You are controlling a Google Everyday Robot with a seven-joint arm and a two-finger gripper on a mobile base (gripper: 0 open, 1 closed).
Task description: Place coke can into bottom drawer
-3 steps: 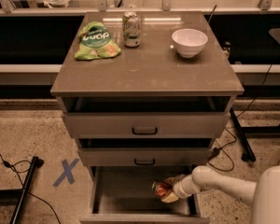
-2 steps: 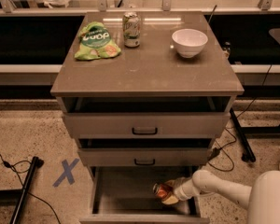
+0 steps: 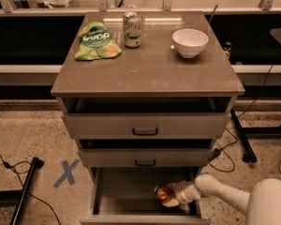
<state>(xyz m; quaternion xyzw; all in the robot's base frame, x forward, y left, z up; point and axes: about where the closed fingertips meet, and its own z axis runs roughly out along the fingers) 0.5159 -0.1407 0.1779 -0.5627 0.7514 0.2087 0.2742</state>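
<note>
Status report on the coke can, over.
End effector inside bottom drawer, right side, opening around coke can. Can tipped sideways, being released. Nothing in drawer blocking it.

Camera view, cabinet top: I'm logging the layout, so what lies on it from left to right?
Green snack bag → pale green can → white bowl. Lower down, the gripper is in the bottom drawer, at the coke can.
</note>
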